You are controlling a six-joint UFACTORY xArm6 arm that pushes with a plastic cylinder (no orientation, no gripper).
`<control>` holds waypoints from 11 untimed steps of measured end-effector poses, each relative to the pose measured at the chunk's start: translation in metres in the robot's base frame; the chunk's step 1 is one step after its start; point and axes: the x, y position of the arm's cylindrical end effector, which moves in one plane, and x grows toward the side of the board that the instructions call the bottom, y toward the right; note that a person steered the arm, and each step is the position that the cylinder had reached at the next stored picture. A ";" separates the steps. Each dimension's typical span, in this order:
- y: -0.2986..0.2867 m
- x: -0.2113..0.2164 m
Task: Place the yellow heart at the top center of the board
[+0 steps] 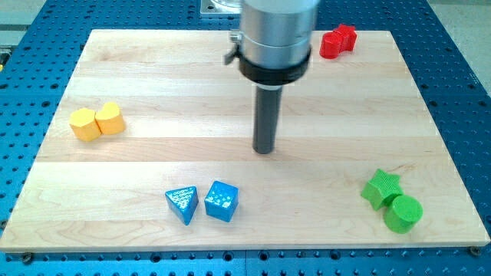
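The yellow heart (111, 118) lies near the board's left edge, touching a yellow hexagon-like block (84, 124) on its left. My tip (265, 150) rests on the wooden board (153, 77) near its centre, well to the right of the yellow pair and apart from every block. The arm's grey body hangs over the board's top centre.
A blue triangle (182, 204) and a blue cube (221, 201) sit near the view's bottom, below and left of my tip. A green star (381, 188) and a green cylinder (403, 213) sit at the bottom right. A red block (337, 41) lies at the top right.
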 end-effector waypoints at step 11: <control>-0.261 -0.020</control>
